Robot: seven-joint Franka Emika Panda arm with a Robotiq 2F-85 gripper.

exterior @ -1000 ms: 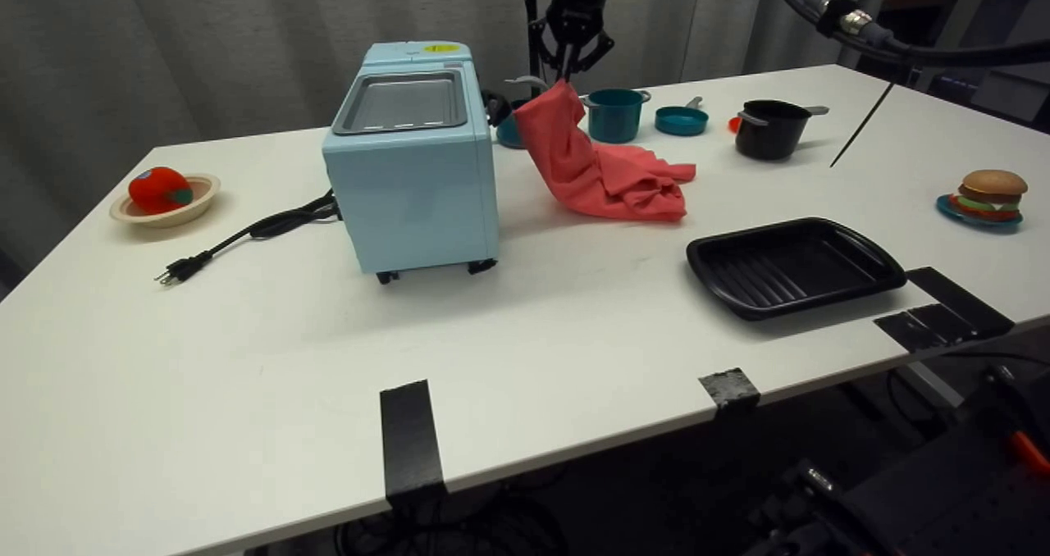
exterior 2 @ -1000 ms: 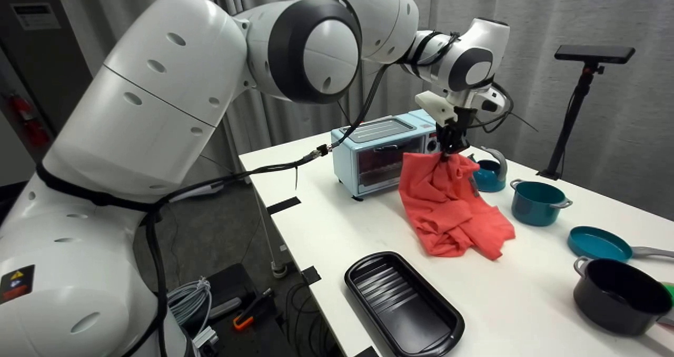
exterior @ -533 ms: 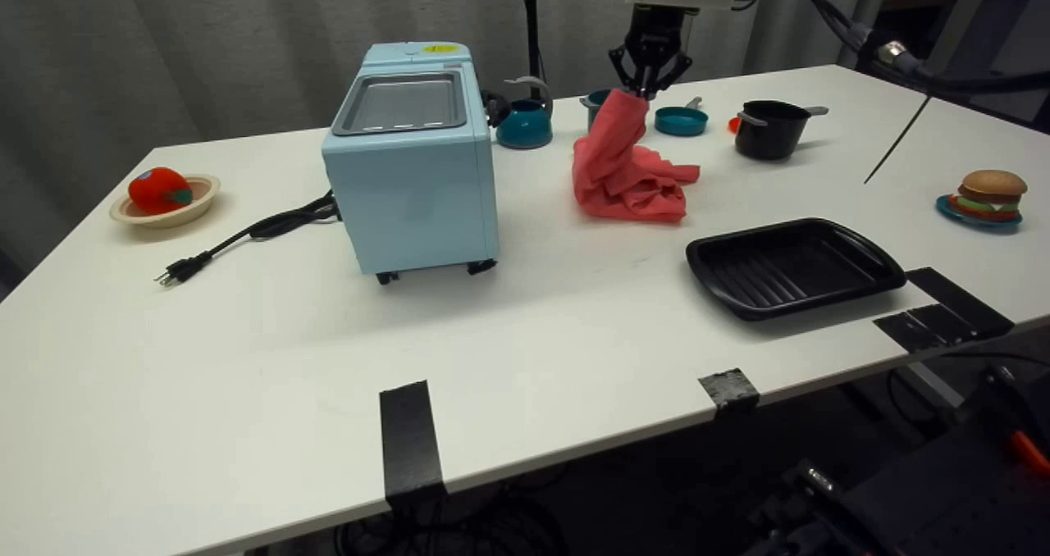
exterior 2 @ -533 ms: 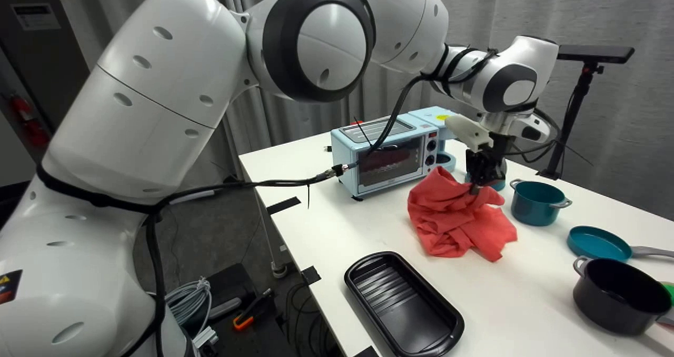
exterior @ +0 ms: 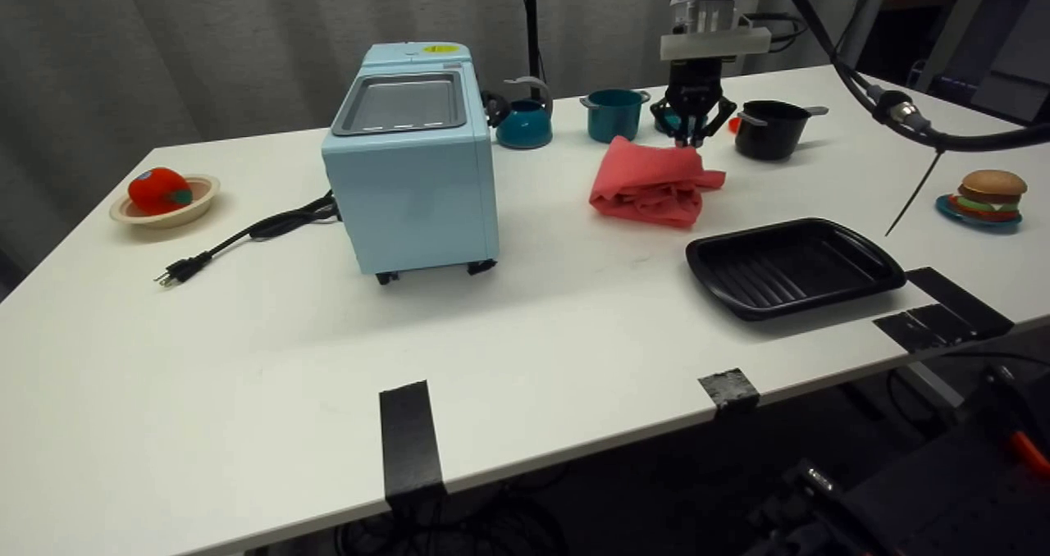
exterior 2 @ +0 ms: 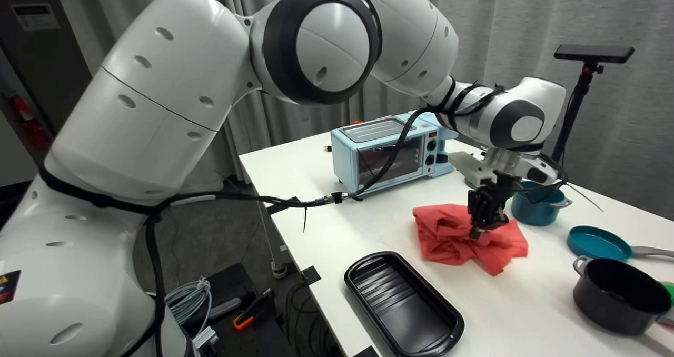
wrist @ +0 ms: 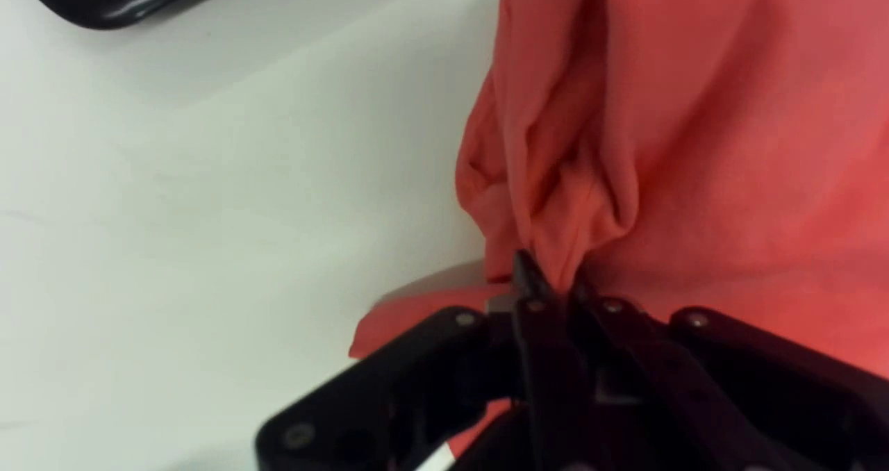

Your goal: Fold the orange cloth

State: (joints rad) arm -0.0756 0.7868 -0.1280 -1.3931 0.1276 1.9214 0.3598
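Low over the counter (exterior: 574,343), my gripper (wrist: 555,285) is pinched tight, fingertips (wrist: 529,281) nearly together with a puckered tuck of the orange cloth (exterior 2: 445,228) caught between them! The cloth lies well in from the edge with the black tape strips (exterior: 410,437), past the grill pan (exterior 2: 405,304) and closer to the curtain-side edge, where the teal pot (exterior: 614,117) stands behind it. I'd call this the fold-over step, right at the laying down: a lap sits across the rest, low but rumpled, and a loose corner (exterior: 712,180) juts out toward the black pot (exterior: 769,134).

Next move, as I judge it: settle the tuck, part the fingers just enough, lift straight up. Drift sideways and the lap could come along with me! After that, the corner wants tucking in and the bunched side smoothing.

Any lettering? A yellow sticker (exterior: 441,48) on the light-blue toaster oven (exterior: 410,195), too small to read. A red mark (exterior 2: 433,135) on its front panel, same story. The warning label (exterior 2: 9,287) on my arm (exterior 2: 158,83) shows a yellow triangle, no legible word. The posted sign (exterior 2: 35,18) carries print I can't make out. No brand readable.
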